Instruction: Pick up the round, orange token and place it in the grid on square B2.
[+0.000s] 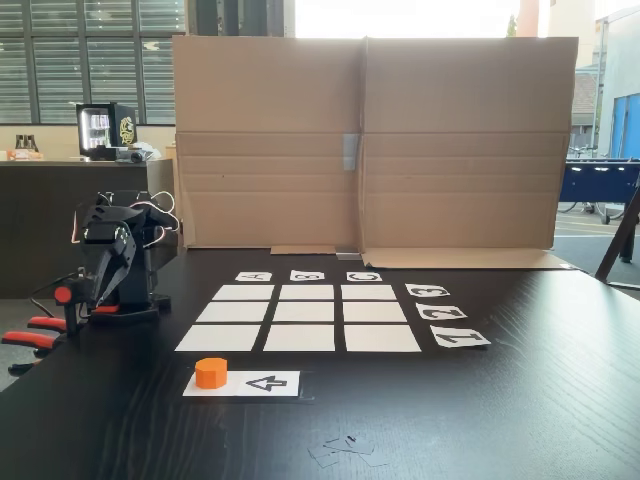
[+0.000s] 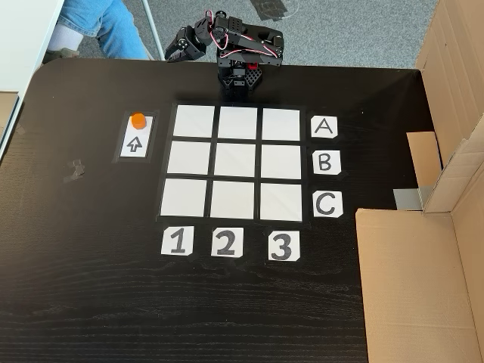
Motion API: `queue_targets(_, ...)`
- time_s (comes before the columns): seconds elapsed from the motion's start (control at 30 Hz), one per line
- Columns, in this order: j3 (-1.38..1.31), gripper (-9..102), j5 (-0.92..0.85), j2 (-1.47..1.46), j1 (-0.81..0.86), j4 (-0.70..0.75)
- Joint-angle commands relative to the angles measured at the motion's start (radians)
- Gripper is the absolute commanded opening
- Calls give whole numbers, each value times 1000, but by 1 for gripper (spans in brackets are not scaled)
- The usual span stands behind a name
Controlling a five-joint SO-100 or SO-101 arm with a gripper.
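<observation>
The orange token (image 1: 211,372) (image 2: 138,120) stands on one end of a white arrow card (image 1: 265,383) (image 2: 134,144), beside the grid. The grid (image 1: 244,293) (image 2: 189,121) is nine white rectangles, and its centre cell, square B2 (image 1: 306,311) (image 2: 237,160), is bare. Letter and number cards edge it. My arm is folded up at the table edge beyond the grid's A row. My gripper (image 1: 97,295) (image 2: 180,50) slants outward, looks shut with nothing in it, and hangs well away from the token.
A tall cardboard wall (image 1: 370,140) (image 2: 423,272) stands along the table side past the letter cards. Red-orange clamp handles (image 1: 30,338) stick out by the arm's base. A person's legs (image 2: 98,23) are beyond the table corner. Scraps of tape (image 1: 340,447) lie near the front edge.
</observation>
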Motion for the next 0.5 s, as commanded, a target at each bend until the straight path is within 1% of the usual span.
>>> queue_targets(0.0, -5, -1, 12, 11, 58, -14)
queue_targets(0.47, -8, -1, 15, 5, 54, -15)
